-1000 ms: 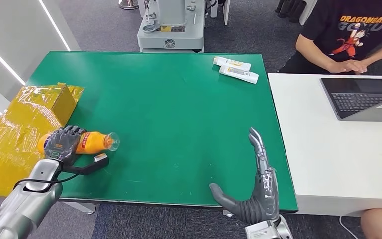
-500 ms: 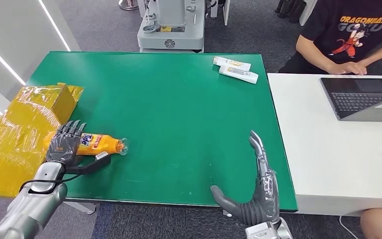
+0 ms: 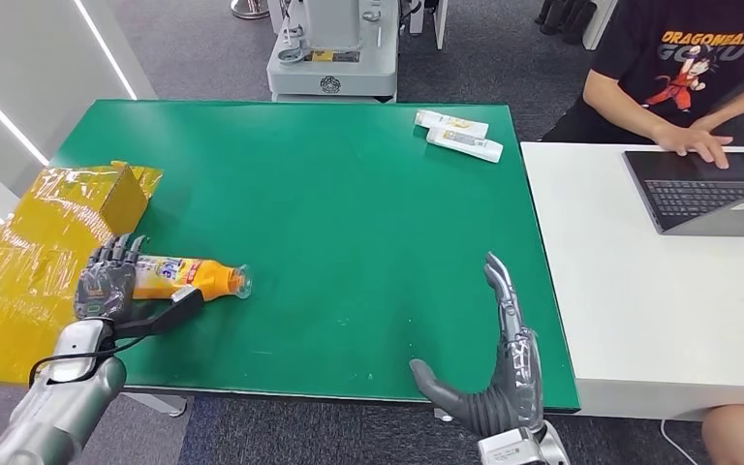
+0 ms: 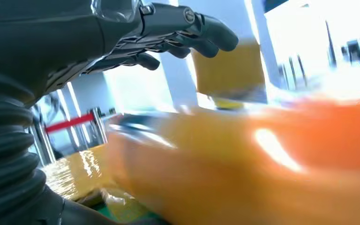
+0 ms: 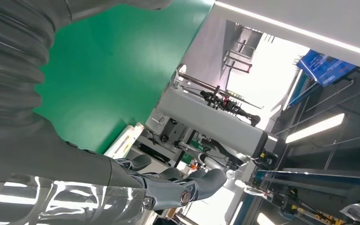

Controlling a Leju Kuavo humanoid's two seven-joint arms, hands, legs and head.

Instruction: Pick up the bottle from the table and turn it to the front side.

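Note:
An orange bottle [image 3: 197, 277] lies on its side on the green table [image 3: 349, 213], near the front left, its clear cap end pointing right and its label facing up. My left hand [image 3: 107, 284] sits at the bottle's base end with fingers spread and lifted off it. Its wrist camera's black mount stretches along the bottle's near side. In the left wrist view the bottle [image 4: 262, 164] is a blurred orange mass just under the straightened fingers [image 4: 187, 33]. My right hand [image 3: 499, 373] is open, fingers extended, at the table's front right edge, holding nothing; its fingers [image 5: 183, 187] show in the right wrist view.
A yellow film-wrapped box [image 3: 58, 232] stands just left of the bottle. Two white tubes [image 3: 460, 136] lie at the table's far right. A white desk [image 3: 639, 291] with a laptop [image 3: 712, 189] adjoins on the right, a person [image 3: 678, 68] seated behind it. A grey machine [image 3: 334, 48] stands beyond the table.
My left hand has let go of the bottle, spread its fingers and drawn back to the left. The bottle now lies on the table, label up. The right hand stayed put.

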